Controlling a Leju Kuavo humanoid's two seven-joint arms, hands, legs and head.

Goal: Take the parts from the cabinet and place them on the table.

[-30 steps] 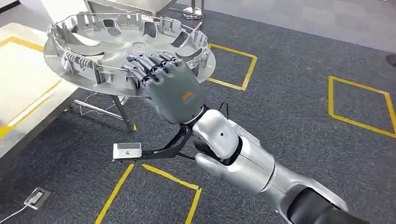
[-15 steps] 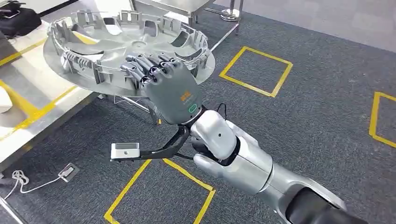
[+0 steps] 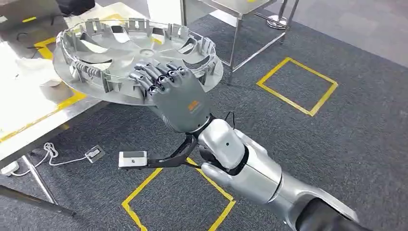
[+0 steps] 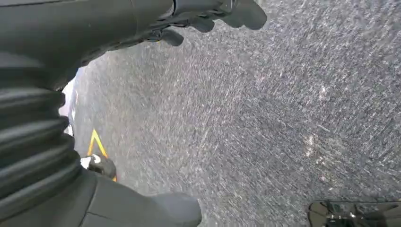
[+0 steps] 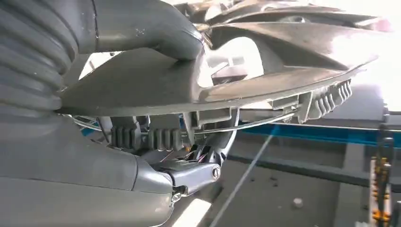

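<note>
Wheel cover (image 3: 120, 53): silver, inner side up, held tilted over the edge of the steel table (image 3: 29, 115).
Right hand (image 3: 175, 94): fingers curled over the cover's near rim, thumb beneath, gripping it.
Left hand (image 4: 94, 28): over grey carpet (image 4: 265, 123), holding nothing, fingers loosely bent.

Wheel cover (image 3: 120, 53) held at its near rim, upper left of the head view.

You see a round, silver-grey plastic wheel cover with its inner face turned up: curved spoke openings ring a flat hub, and upright clip tabs with a thin wire ring stand around the edge. It lies nearly level, tilted slightly, with its far part over the steel table (image 3: 29, 115) at the left edge of the frame. In the right wrist view the rim (image 5: 265, 90) crosses the upper half of the frame, ribbed clips hanging beneath it.
</note>
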